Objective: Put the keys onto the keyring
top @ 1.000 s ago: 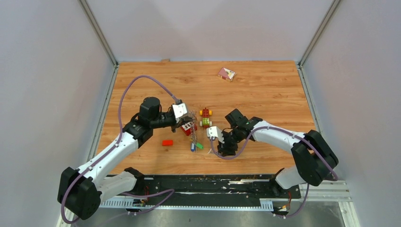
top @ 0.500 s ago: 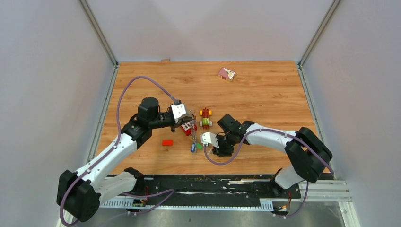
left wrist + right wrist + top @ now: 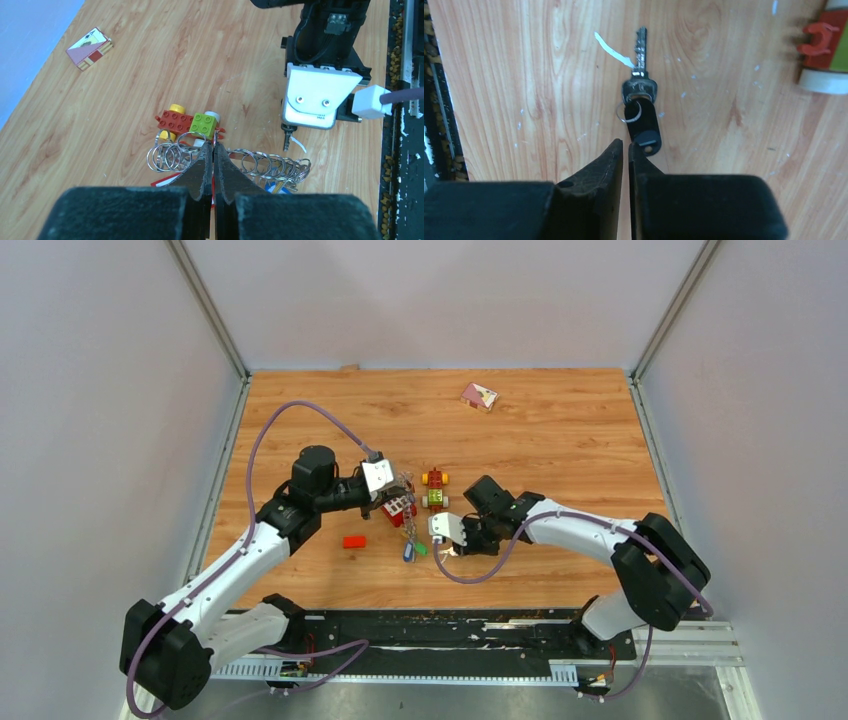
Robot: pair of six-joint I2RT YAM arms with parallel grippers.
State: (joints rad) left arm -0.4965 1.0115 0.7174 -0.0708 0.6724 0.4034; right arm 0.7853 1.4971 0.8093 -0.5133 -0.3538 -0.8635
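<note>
Seen from above, two robot arms meet over the middle of a wooden table. The left gripper is clamped tight on the keyring, which in its wrist view reads as a row of small silver wire loops fanning out to either side of the fingers. It is held well above the table, close beside a toy car of red, green and yellow bricks. From above, blue and green keys lie just below the keyring. The right gripper points down at a loose silver key lying flat on the wood, with a small wire loop at its head and a black plastic fob trailing toward the fingers. Those fingers stand almost together, with only a sliver of gap. The fob's end lies against the outer side of one fingertip, and it cannot be told whether anything is pinched. The step appears to be picking up this key. To do it well, the fingers likely need to straddle the fob or the head squarely, leaving the wire loop free for threading, while the left arm keeps the keyring steady. A flat key on smooth wood may skid away.
</note>
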